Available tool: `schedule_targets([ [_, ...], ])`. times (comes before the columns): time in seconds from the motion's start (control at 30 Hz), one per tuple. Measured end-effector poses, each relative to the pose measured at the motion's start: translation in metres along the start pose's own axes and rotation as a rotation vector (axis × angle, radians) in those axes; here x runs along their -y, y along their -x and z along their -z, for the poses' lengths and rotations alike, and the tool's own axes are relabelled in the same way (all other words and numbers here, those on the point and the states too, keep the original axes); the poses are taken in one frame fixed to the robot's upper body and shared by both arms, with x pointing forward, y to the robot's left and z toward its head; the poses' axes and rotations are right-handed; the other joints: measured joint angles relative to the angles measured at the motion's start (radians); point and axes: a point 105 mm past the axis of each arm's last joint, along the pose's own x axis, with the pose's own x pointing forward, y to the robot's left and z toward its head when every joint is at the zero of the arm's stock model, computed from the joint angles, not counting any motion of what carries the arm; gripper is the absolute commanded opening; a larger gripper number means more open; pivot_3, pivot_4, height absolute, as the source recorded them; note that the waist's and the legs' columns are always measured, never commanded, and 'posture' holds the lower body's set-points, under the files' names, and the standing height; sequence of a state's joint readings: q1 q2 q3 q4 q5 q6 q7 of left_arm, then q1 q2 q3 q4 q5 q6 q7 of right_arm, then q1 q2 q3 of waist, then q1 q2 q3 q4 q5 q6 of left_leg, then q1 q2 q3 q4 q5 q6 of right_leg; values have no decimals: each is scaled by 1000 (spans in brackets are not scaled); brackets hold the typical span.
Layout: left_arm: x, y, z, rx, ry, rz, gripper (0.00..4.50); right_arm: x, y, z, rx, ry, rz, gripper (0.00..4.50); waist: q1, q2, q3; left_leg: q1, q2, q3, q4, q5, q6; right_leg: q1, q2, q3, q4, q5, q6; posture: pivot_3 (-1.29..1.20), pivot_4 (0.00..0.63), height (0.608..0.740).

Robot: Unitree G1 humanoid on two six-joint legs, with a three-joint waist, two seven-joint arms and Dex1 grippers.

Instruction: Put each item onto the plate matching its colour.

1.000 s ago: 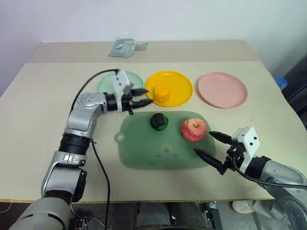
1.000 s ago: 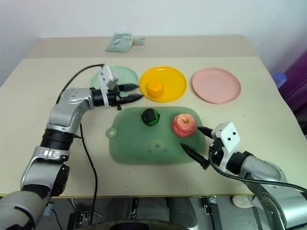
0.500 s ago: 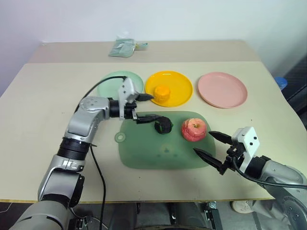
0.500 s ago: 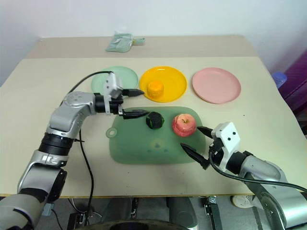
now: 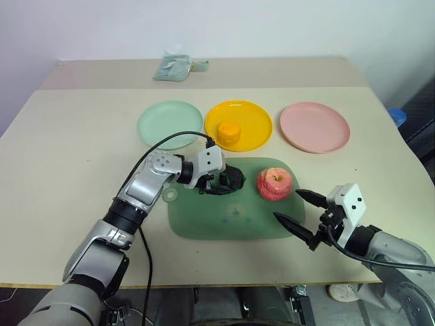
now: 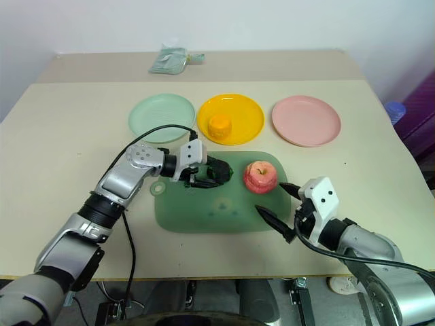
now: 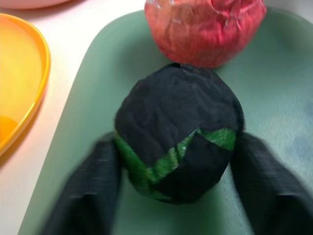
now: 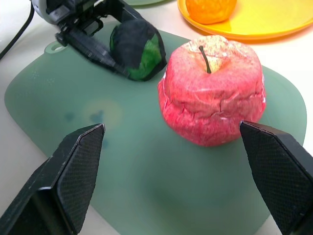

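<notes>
A dark green-black ball (image 5: 232, 177) lies on the big green mat (image 5: 224, 219). My left gripper (image 5: 228, 182) is closing on it, and one finger (image 7: 90, 196) is on each side of the ball (image 7: 178, 132). The pinkish-red apple (image 5: 274, 183) sits upright on the mat just right of the ball. An orange-yellow chunk (image 5: 230, 132) rests on the yellow plate (image 5: 255, 121). The mint green plate (image 5: 170, 124) and the pink plate (image 5: 315, 127) stand bare on either side of it. My right gripper (image 5: 287, 204) is open at the mat's front right corner, short of the apple (image 8: 212, 98).
A crumpled greenish packet (image 5: 175, 68) lies at the table's far edge. The left arm's black cable (image 5: 146, 166) loops over the table beside the mat. A blue object (image 5: 397, 117) sits beyond the table's right edge.
My left gripper came down from the yellow plate's edge onto the mat, opened, and began to close around the dark ball, which shifted slightly right. The right arm has stayed still.
</notes>
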State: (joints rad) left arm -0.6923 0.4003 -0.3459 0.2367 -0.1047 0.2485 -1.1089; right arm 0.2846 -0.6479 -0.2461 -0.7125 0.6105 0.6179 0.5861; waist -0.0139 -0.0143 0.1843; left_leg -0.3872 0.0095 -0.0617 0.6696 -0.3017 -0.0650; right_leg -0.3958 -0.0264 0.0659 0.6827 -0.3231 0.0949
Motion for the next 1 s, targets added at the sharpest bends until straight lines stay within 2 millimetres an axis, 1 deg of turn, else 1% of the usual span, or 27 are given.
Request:
schedule_targets([
  [0.07,-2,5,-5,51,32,-21,1896,0,0,1,-2,-1,1,4500,-2,0,0,0,1,0,0,0,0,0,0,0,0,0,0,0,150,740],
  [0.13,-11,16,-13,134,93,-93,1896,0,0,1,-1,-1,1,4500,-2,0,0,0,1,-1,0,0,0,0,0,0,0,0,0,0,150,740],
  [0.23,-40,43,-19,210,149,-285,1896,0,0,1,-2,0,2,4500,0,0,0,0,1,-2,0,0,0,0,0,0,0,0,0,0,150,740],
  [0.27,-56,55,-18,212,165,-391,1896,0,0,0,-1,2,2,4500,1,0,0,0,1,-3,0,0,0,0,0,0,0,0,0,0,150,740],
  [0.3,-74,67,-14,193,182,-509,1896,0,0,0,2,4,1,4500,2,0,0,0,0,-3,1,0,0,0,0,0,0,0,0,0,150,740],
  [0.37,-103,93,0,121,210,-718,1896,1,-1,-2,8,12,0,4500,2,0,0,0,0,-3,1,0,0,0,0,0,0,0,0,0,150,740],
  [0.43,-118,106,13,57,242,-840,1896,1,-2,-4,14,19,-3,4500,3,0,0,0,-1,-3,1,0,0,0,-1,0,0,0,0,0,150,740],
  [0.47,-123,107,19,30,258,-873,2235,1,-4,-7,21,25,-10,4500,4,-1,0,0,-1,-2,1,0,0,0,-1,-1,0,0,0,0,150,740],
  [0.53,-127,103,30,-21,287,-897,2987,0,-7,-10,33,35,-24,4500,5,-1,0,-1,-2,-1,2,0,0,0,-1,-1,0,0,0,0,150,740],
  [0.63,-130,94,37,-64,293,-900,4473,1,-8,-11,38,37,-25,4500,3,-1,0,-3,-1,-2,3,0,0,-1,-1,-2,0,0,0,0,150,740],
  [0.7,-136,96,34,-70,276,-932,4473,3,-9,-12,38,33,-21,4500,1,-1,0,-3,-1,-2,3,0,0,-2,-1,-2,1,0,0,0,150,740],
  [0.77,-143,100,24,-54,231,-963,4473,7,-10,-13,36,28,-8,4500,-2,-1,0,-3,-1,-1,3,0,0,-2,-1,-2,2,0,0,0,150,740],
  [0.83,-146,104,16,-10,203,-982,4473,9,-10,-16,43,33,5,4500,-2,-1,0,-3,-1,-1,3,0,0,-2,-1,-2,2,0,0,0,150,740],
  [0.87,-146,107,12,38,204,-976,4473,11,-11,-18,50,40,16,4500,-2,-1,0,-3,-1,-1,3,0,0,-2,-1,-2,2,0,0,0,150,740],
  [0.93,-140,108,0,133,183,-930,4473,14,-13,-24,65,55,34,4500,-1,-1,0,-3,-1,-1,4,0,0,-2,-1,-2,2,0,0,0,150,740],
  [0.97,-133,108,-6,177,166,-882,4473,15,-14,-27,75,58,40,4500,-1,0,0,-3,0,-1,3,0,0,-2,-1,-2,2,0,0,0,150,740],
  [1.0,-119,104,-11,225,147,-792,4473,15,-16,-31,95,57,47,4500,-4,0,0,-3,1,-1,3,0,0,-2,-1,-1,2,0,0,0,150,740],
])
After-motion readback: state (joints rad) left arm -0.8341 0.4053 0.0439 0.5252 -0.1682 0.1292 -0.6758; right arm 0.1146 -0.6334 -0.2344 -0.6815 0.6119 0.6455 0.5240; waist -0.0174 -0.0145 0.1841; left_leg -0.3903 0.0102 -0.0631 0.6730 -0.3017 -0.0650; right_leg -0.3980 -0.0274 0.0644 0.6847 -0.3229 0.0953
